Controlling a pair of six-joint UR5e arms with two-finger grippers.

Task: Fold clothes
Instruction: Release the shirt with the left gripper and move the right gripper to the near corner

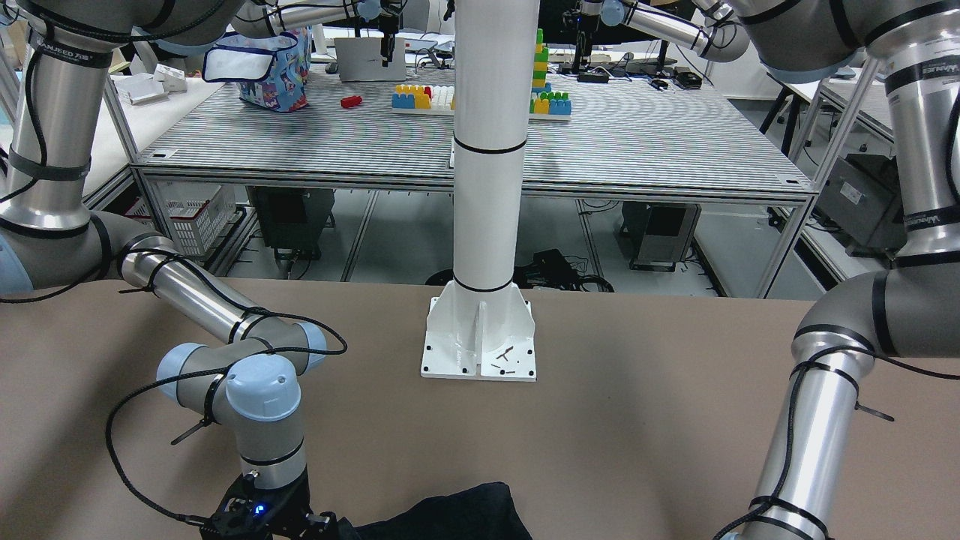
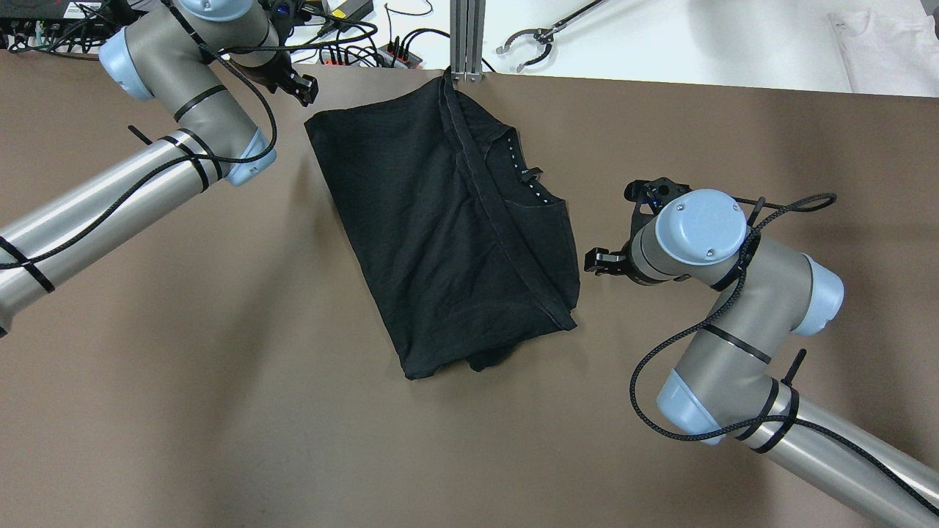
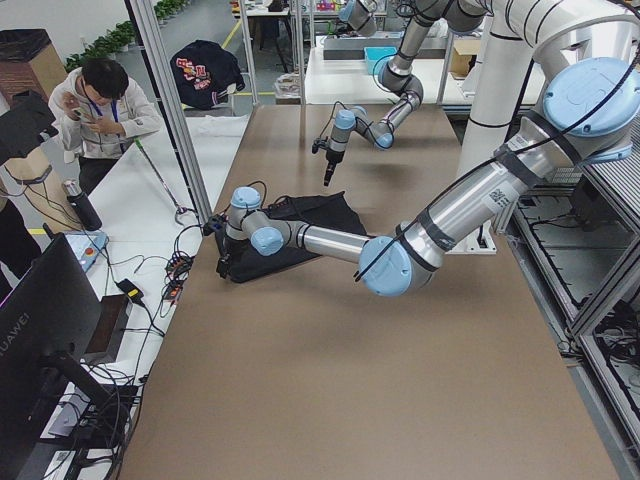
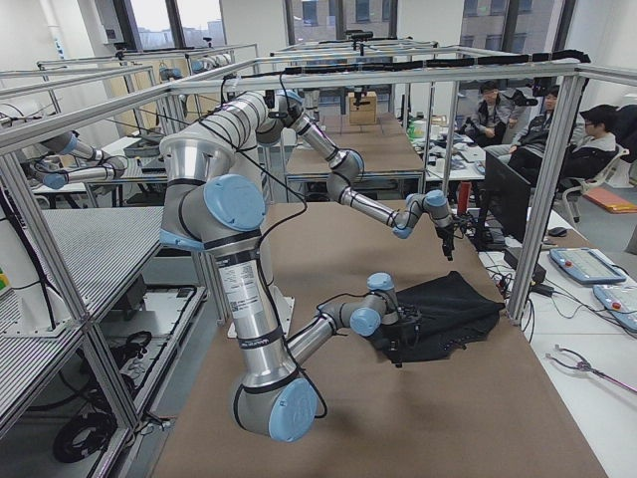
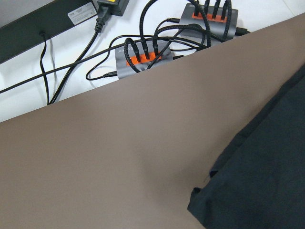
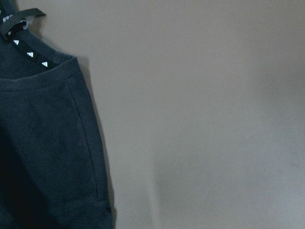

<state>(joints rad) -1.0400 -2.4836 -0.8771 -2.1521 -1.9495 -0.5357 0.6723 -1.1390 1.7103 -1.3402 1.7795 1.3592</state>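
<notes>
A black garment (image 2: 447, 235) lies folded into a rough rectangle in the middle of the brown table (image 2: 220, 367), with its collar and a row of white marks on the right side. My left gripper (image 2: 302, 88) hovers just off its far left corner, apart from it; I cannot tell if it is open or shut. The left wrist view shows that garment corner (image 5: 267, 176). My right gripper (image 2: 596, 262) is just right of the garment's right edge, not touching; its state is unclear. The right wrist view shows the collar edge (image 6: 43, 157). No fingers show in either wrist view.
A metal frame post (image 2: 466, 37) stands at the table's far edge by the garment's top. Power strips with cables (image 5: 143, 55) lie beyond that edge. The white pillar base (image 1: 480, 337) is bolted near the robot side. People are past the far edge in the side views.
</notes>
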